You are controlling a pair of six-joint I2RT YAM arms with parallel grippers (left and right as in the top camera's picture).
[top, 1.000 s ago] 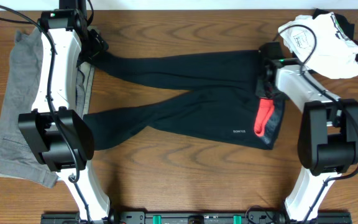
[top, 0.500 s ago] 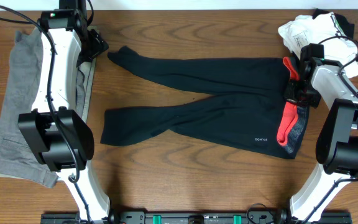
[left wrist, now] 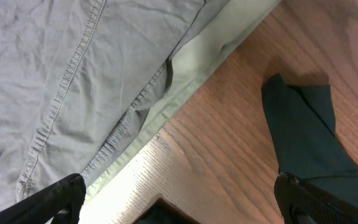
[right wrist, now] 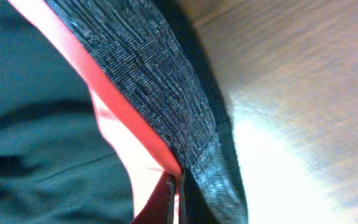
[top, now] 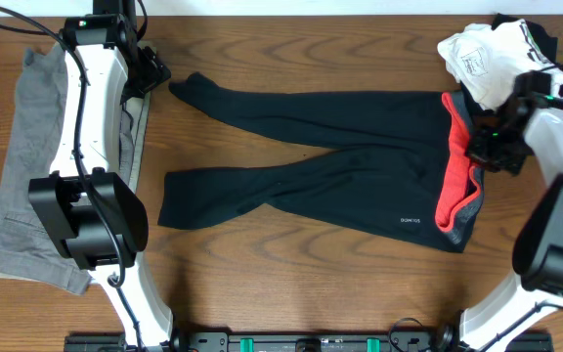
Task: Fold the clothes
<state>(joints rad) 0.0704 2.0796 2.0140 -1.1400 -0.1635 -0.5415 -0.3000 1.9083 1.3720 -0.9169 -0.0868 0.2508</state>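
The black leggings (top: 330, 161) lie spread across the table, legs pointing left, coral-red and heather-grey waistband (top: 454, 176) at the right. My right gripper (top: 484, 147) is shut on the waistband (right wrist: 166, 112), pinching its red and grey layers. My left gripper (top: 154, 73) is open and empty, above bare wood just left of the upper leg's tip (top: 186, 86). In the left wrist view that leg tip (left wrist: 300, 130) lies to the right.
A grey garment (top: 22, 166) lies along the table's left side under the left arm; it also shows in the left wrist view (left wrist: 73, 68). A pile of white and black clothes (top: 501, 68) sits at the back right corner.
My right gripper has pulled the waistband rightward, stretching the leggings across the table. The left gripper has stayed open near the upper leg's tip, which now lies on the wood.
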